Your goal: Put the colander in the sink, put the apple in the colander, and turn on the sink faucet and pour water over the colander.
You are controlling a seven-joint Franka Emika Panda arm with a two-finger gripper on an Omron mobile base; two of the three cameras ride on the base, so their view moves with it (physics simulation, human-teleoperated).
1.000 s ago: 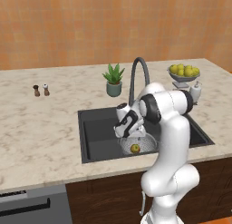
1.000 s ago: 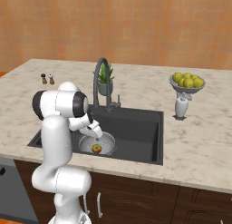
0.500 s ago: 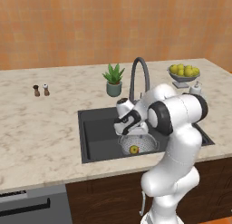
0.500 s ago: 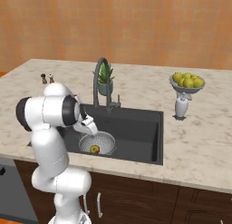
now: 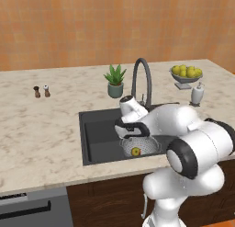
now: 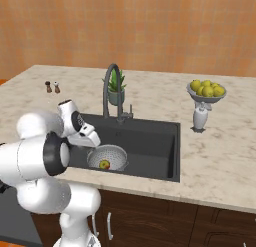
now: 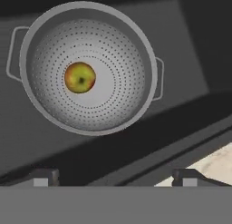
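My fingers (image 7: 115,177) are spread wide and hold nothing. Below them the apple (image 7: 80,77) lies inside the colander (image 7: 89,66), on the sink (image 7: 190,60) floor. Next I should reach the sink faucet (image 5: 142,79) lever behind them, approaching slowly.

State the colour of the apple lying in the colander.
The apple is yellow-green with a reddish blush, clearest in the hand view.
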